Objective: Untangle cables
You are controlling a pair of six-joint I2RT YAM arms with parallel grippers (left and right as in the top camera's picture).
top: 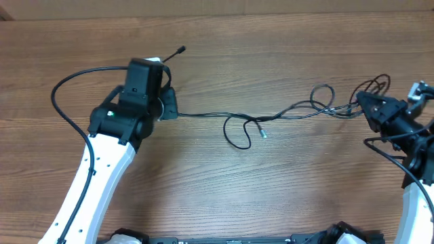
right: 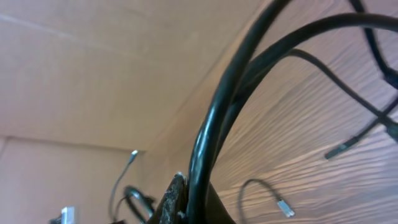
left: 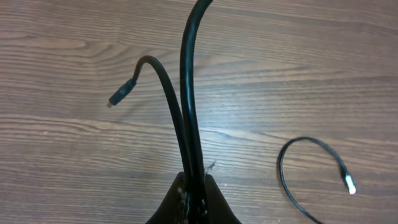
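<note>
Overhead alone shows the cables (top: pixel 203 114) stretched left-to-right between left gripper (top: pixel 172 108) and right gripper (top: pixel 361 100), both clenched on them.

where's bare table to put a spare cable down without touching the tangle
Bare table lies on the robot's side of the cables, between the left arm and right arm. Another free strip runs along the far edge, right of the loose plug. Crowded: the loop mid-table and the tangle by the right gripper.

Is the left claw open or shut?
Shut: two strands of the cables emerge pinched between the tips of the left claw in its wrist view.
</note>
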